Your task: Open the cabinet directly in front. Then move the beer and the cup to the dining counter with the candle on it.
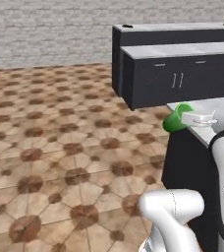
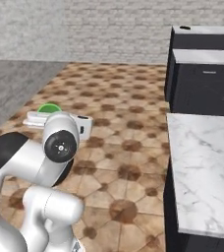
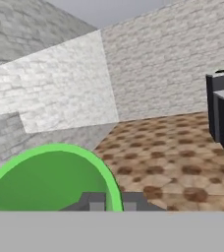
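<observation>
cup [image 3: 50, 179] sits clenched in the gripper [image 3: 113, 202], its open rim filling the hand view toward nine o'clock of the fingertips. marble counter [image 2: 207, 167] lies at about three o'clock of the hand; whether it is the dining one, i cannot tell.

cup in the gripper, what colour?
Bright green cup, plain; clearest in the hand view.
</observation>
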Controlling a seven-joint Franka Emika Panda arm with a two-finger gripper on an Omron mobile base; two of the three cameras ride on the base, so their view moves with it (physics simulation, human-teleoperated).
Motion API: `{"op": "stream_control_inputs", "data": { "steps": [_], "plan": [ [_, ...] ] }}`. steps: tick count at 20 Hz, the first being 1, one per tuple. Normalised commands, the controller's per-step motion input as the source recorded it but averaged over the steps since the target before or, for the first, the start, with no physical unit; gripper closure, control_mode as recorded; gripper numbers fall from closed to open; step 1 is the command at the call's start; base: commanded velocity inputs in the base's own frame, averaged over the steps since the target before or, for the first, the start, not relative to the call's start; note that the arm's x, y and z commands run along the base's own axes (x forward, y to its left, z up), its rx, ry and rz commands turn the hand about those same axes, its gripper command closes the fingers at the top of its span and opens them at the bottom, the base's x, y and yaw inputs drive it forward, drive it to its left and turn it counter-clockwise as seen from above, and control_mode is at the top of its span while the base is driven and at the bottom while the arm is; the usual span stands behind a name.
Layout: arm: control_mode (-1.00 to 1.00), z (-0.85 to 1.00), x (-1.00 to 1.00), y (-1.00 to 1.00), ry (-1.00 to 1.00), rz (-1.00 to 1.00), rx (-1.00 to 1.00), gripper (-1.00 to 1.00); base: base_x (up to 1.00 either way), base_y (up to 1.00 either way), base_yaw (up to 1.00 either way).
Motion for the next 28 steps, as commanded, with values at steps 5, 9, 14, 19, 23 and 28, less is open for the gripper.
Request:
{"op": "stream_control_inputs", "data": {
  "steps": [5, 9, 14, 19, 23, 28],
  "plan": [
    [1.0, 0.0, 0.0, 0.0, 0.0, 0.0, 0.0, 1.0, 1.0, 0.47, 0.02],
    [1.0, 0.0, 0.0, 0.0, 0.0, 0.0, 0.0, 1.0, 1.0, 0.49, 0.05],
    [1.0, 0.0, 0.0, 0.0, 0.0, 0.0, 0.0, 1.0, 1.0, 0.42, 0.1],
    [1.0, 0.0, 0.0, 0.0, 0.0, 0.0, 0.0, 1.0, 1.0, 0.33, 0.09],
    [1.0, 0.0, 0.0, 0.0, 0.0, 0.0, 0.0, 1.0, 1.0, 0.26, 0.05],
    [1.0, 0.0, 0.0, 0.0, 0.0, 0.0, 0.0, 1.0, 1.0, 0.25, 0.05]
  ]
}}
